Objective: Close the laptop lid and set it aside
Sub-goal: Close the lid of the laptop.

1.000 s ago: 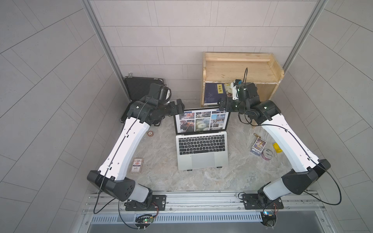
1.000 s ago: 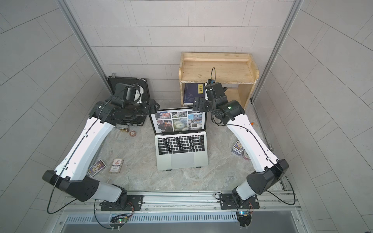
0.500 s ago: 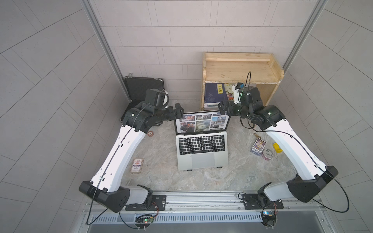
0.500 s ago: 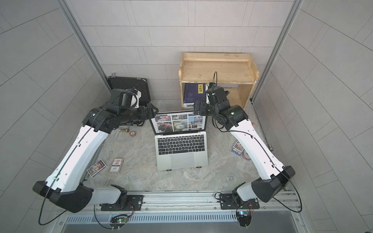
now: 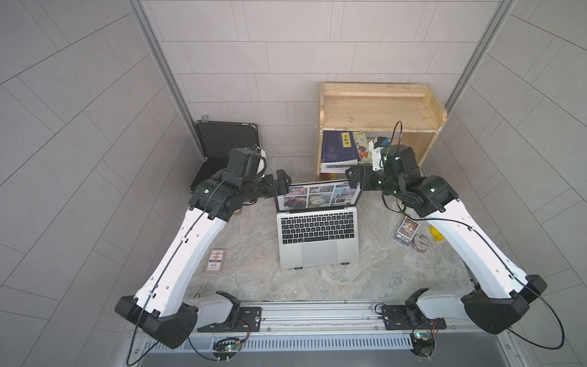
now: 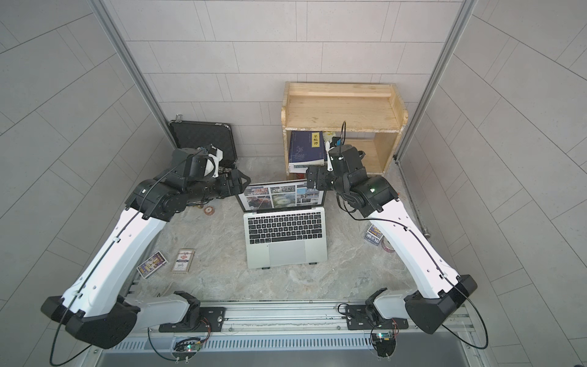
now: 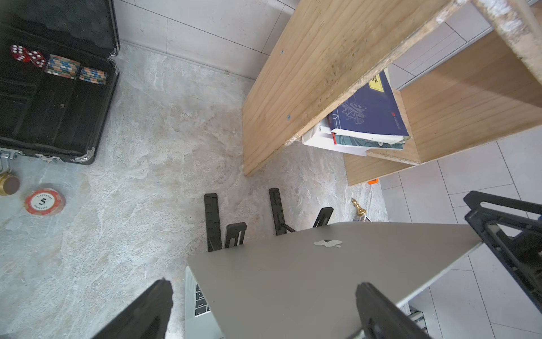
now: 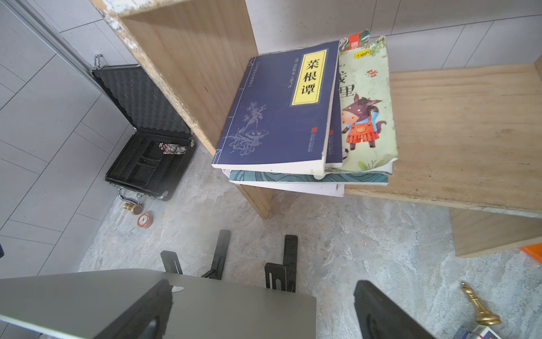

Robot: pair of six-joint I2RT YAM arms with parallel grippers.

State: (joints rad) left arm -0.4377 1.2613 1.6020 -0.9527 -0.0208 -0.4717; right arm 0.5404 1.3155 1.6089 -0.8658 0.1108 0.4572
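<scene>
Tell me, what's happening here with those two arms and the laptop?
Two robot arms are working on closing the laptop, which sits on a black stand on the table. The left tool and the right tool, both open, are at the two upper corners of the laptop lid, one each. The lid stands up with the screen lit, so it is not closed yet, and neither tool has clamped onto it.

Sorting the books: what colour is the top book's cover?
Top book: dark blue, yellow title strip; clearest in the right wrist view.
</scene>
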